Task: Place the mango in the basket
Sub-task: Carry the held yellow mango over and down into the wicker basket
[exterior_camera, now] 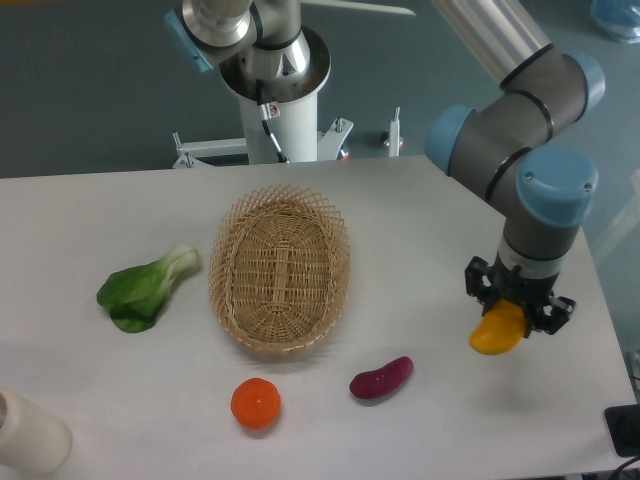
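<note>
Grey arm, blue caps.
Silver tube links, grey joints with light-blue end caps, and a small black hand [517, 305].

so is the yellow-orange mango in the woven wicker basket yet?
No, the yellow-orange mango hangs in the gripper, right of the wicker basket.

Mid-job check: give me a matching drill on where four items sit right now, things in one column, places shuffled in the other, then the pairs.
Things:
1. mango
2. basket
3. orange
4. bok choy

Places:
A. on the table in front of the basket, left of the sweet potato
B. middle of the table, nothing in it
C. held in the gripper at the right side of the table
D. on the table left of the basket

Pairs: 1-C, 2-B, 3-A, 4-D
</note>
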